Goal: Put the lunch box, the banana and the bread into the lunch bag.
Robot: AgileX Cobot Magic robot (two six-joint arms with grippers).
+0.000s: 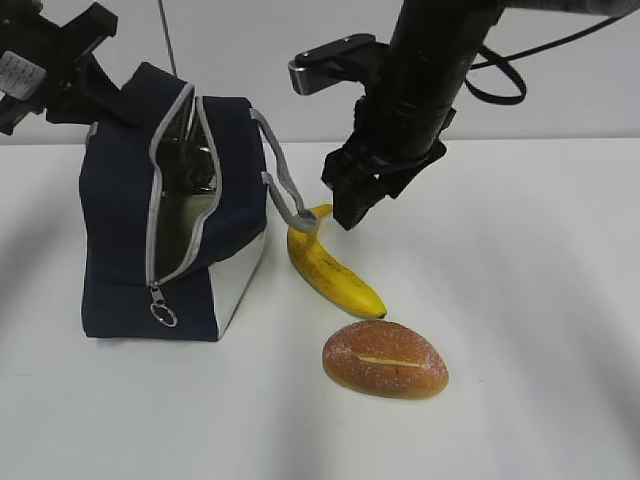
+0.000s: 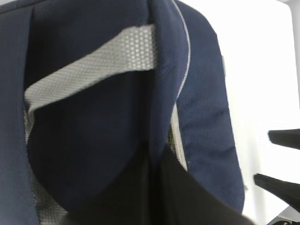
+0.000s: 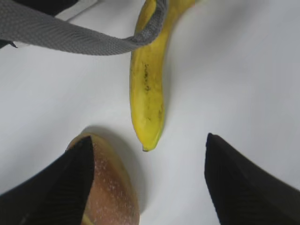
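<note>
Lunch bag stands unzipped on table's left. Bread lies front-center, banana just behind, top under the bag's grey strap. Right gripper hovers above banana, jaws apart, empty. Left gripper beside bag, probably spread.

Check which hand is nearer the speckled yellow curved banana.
Right. The right hand hangs open just above the speckled yellow curved banana; the left hand is up behind the navy fabric lunch bag.

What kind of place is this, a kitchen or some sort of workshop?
Probably a robot lab or test bench, not a kitchen: a bare white table before a plain wall, black robot arms, and staged props, namely a navy fabric lunch bag, yellow banana and golden-brown bread roll.
</note>
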